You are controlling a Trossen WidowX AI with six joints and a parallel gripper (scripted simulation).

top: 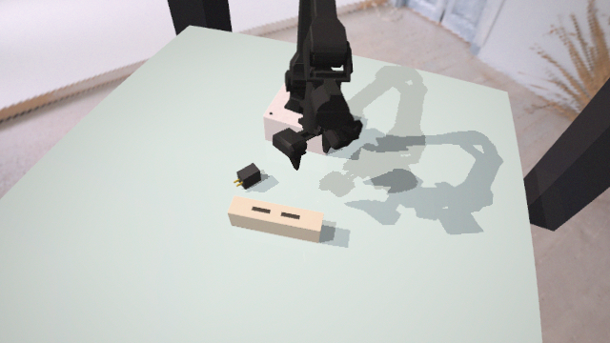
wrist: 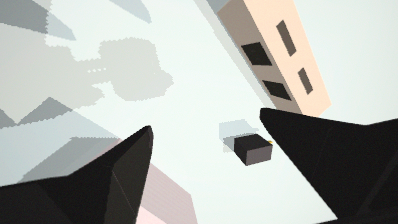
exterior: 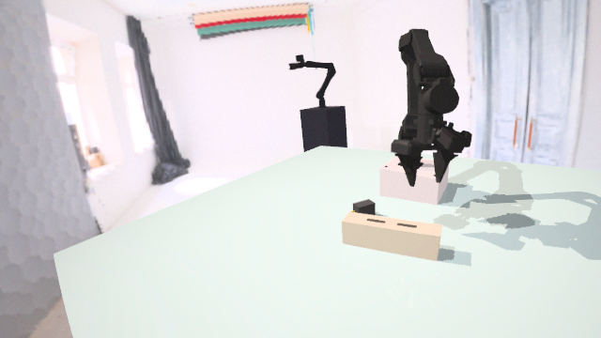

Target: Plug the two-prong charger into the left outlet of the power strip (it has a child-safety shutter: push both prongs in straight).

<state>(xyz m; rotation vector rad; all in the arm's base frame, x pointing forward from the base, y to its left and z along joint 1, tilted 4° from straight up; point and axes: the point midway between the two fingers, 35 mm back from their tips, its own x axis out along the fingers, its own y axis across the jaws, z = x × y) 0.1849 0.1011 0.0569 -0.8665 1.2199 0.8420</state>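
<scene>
The small black two-prong charger (top: pixel 249 175) (exterior: pixel 363 206) (wrist: pixel 252 149) lies on its side on the pale green table (top: pixel 119 191), its gold prongs pointing left in the top view. The beige power strip (top: pixel 276 224) (exterior: pixel 390 237) (wrist: pixel 296 60) lies just in front of it, with two dark slot outlets on top; the left outlet (top: pixel 260 210) is uncovered. My gripper (top: pixel 312 157) (exterior: pixel 425 182) (wrist: pixel 207 121) is open and empty. It hangs fingers-down above the table, behind and to the right of the charger, apart from it.
The arm's white base block (top: pixel 278 119) (exterior: pixel 399 185) (wrist: pixel 165 200) stands just behind the gripper. Dark posts stand beyond the table's back edge (top: pixel 200 14) and right edge (top: pixel 567 176). The arm's shadows fall on the table's right half.
</scene>
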